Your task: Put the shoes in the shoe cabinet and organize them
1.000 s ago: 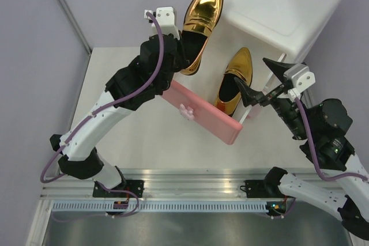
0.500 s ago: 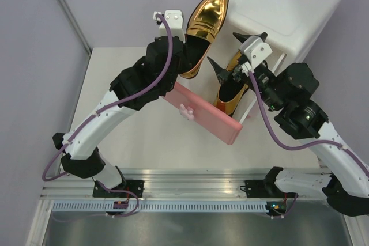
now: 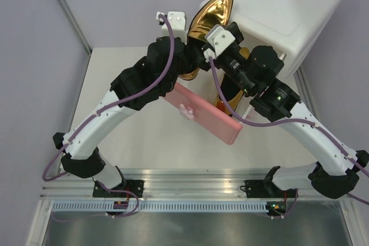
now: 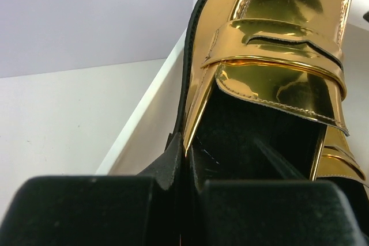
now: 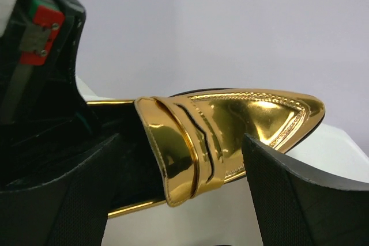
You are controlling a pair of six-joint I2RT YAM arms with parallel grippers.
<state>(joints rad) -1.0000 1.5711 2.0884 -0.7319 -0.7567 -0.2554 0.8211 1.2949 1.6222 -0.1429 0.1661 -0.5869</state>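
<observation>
Though crowded over by both arms, logged first the shoe cabinet point(image 3: 288, 10) at the far right of the table point(image 3: 167, 142): white, rounded, one drawer standing open toward the centre behind its pink drawer front point(image 3: 204, 113). Found inside that drawer a second gold shoe point(image 3: 222, 101), mostly hidden under the right arm.

Next down in size, the held gold shoe point(image 3: 214, 10): up in the air, toe pointing away over the cabinet's near top edge, clear of the drawer. Judged light and stiff, with a hard patent shell, a rigid sole and no sag from a one-sided hold. Judged slippery as well on the mirror-bright vamp and toe. Better taken at the collar wall, one pad inside on the dark lining and one outside, or else across the strap seam. Likely to scuff if squeezed on the polished toe.

Noted the left gripper point(image 4: 187, 171) clamped on the shoe's side wall at the opening, one finger outside, one within. Noted the right gripper point(image 5: 179, 159) spread wide, straddling strap and toe with no contact visible. Apparently lined up for a handover or a steadying hold.
</observation>
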